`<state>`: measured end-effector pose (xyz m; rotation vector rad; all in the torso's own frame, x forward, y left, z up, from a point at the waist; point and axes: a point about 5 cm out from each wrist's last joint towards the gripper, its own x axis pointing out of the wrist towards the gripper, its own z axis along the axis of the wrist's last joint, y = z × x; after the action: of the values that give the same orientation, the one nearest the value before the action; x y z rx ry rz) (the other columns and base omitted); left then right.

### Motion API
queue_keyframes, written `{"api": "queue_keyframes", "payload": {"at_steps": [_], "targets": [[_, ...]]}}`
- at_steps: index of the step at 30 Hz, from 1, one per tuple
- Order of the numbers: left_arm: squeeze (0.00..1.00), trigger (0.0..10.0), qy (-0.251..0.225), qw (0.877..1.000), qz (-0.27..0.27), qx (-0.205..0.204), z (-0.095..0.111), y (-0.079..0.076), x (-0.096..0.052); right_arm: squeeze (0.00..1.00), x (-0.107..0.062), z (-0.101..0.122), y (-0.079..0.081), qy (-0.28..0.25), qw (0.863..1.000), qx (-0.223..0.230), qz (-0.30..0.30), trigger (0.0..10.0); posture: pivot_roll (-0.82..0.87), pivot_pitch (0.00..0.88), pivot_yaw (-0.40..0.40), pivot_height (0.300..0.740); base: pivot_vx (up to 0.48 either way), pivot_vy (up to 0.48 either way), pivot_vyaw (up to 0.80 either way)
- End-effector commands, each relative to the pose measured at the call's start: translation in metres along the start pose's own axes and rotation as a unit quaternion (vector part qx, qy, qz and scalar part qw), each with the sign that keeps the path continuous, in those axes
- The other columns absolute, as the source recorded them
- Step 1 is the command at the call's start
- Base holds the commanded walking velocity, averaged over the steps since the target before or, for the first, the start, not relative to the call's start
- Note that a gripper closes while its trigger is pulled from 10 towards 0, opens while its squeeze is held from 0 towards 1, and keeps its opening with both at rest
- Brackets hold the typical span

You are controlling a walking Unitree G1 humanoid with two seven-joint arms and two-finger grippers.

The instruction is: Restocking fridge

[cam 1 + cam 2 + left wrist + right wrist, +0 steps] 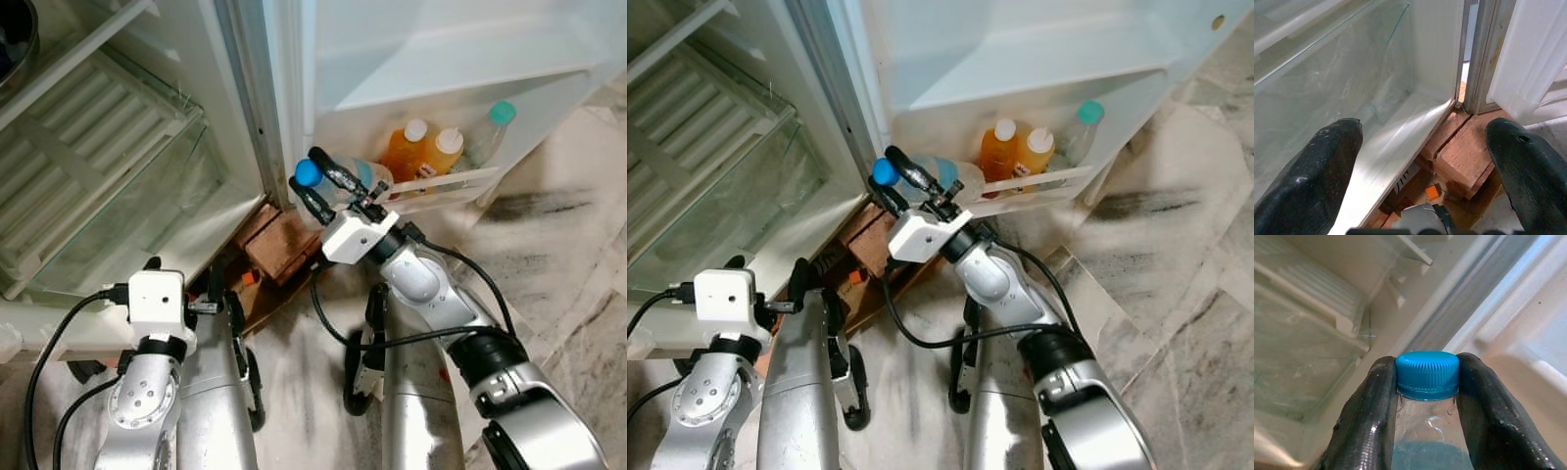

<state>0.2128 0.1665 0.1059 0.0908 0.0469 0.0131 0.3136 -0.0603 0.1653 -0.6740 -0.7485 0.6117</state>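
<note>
My right gripper (308, 174) is shut on the neck of a clear water bottle (365, 175) with a blue cap (1427, 373). I hold the bottle tilted at the left end of the fridge door's lowest shelf (448, 182), with its cap toward the hinge. The shelf holds two orange juice bottles (405, 153) with white caps and a clear bottle with a teal cap (493, 129). My left gripper (1422, 128) is open and holds nothing. It is low in front of the fridge body, pointing at the bottom compartment.
Reddish wooden blocks (278, 245) lie on the floor under the fridge's corner by the hinge. A clear crisper drawer (127, 201) and ribbed shelves fill the fridge's lower left. Marble floor (573, 264) spreads to the right.
</note>
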Motion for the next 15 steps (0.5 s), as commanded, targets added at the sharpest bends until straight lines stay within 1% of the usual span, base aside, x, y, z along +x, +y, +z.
{"api": "queue_keyframes", "payload": {"at_steps": [1, 4, 7, 8, 9, 10, 12, 14, 15], "targets": [[0.00, 10.0, 0.017, 1.000, 0.002, 0.003, -0.008, 0.002, -0.005, 0.00, -0.006, -0.008, 0.013, 0.027, 0.999, 0.018, 0.014, 10.0, 0.25, 0.329, 0.030, 0.551, 0.000, 0.000, 0.00], [0.00, 10.0, 0.017, 1.000, 0.001, 0.005, -0.008, 0.003, -0.004, 0.00, -0.003, -0.011, 0.012, 0.030, 0.999, 0.017, 0.004, 10.0, 0.26, 0.329, 0.033, 0.551, 0.000, 0.000, 0.00], [0.00, 10.0, 0.016, 1.000, 0.001, 0.007, -0.008, 0.004, -0.004, 0.00, 0.003, -0.008, 0.008, 0.015, 1.000, 0.006, -0.011, 10.0, 0.26, 0.331, 0.035, 0.551, 0.000, 0.000, 0.00], [0.00, 10.0, 0.017, 1.000, 0.000, 0.008, -0.008, 0.003, -0.004, 0.00, 0.013, -0.001, 0.000, -0.010, 1.000, -0.003, -0.030, 10.0, 0.26, 0.335, 0.036, 0.551, 0.000, 0.000, 0.00], [0.00, 10.0, 0.017, 1.000, 0.000, 0.008, -0.008, 0.003, -0.004, 0.00, 0.013, -0.001, 0.000, -0.010, 1.000, -0.003, -0.030, 10.0, 0.26, 0.335, 0.036, 0.551, 0.000, 0.000, 0.00], [0.00, 10.0, 0.017, 1.000, 0.000, 0.008, -0.008, 0.003, -0.005, 0.00, 0.019, 0.004, -0.004, -0.025, 0.999, -0.007, -0.040, 10.0, 0.26, 0.335, 0.036, 0.551, 0.000, 0.000, 0.00], [0.00, 10.0, 0.017, 1.000, 0.000, 0.008, -0.007, 0.003, -0.006, 0.00, 0.025, 0.009, -0.008, -0.041, 0.998, -0.009, -0.047, 10.0, 0.27, 0.341, 0.037, 0.551, 0.000, 0.000, 0.00], [0.00, 10.0, 0.019, 1.000, 0.000, 0.010, -0.008, 0.003, -0.009, 0.00, 0.045, 0.030, -0.027, -0.099, 0.992, -0.017, -0.075, 10.0, 0.27, 0.348, 0.032, 0.551, 0.000, 0.000, 0.00], [0.00, 10.0, 0.020, 1.000, 0.000, 0.010, -0.008, 0.003, -0.010, 0.00, 0.047, 0.033, -0.030, -0.107, 0.991, -0.017, -0.080, 10.0, 0.27, 0.348, 0.032, 0.551, 0.000, 0.000, 0.00]]}}
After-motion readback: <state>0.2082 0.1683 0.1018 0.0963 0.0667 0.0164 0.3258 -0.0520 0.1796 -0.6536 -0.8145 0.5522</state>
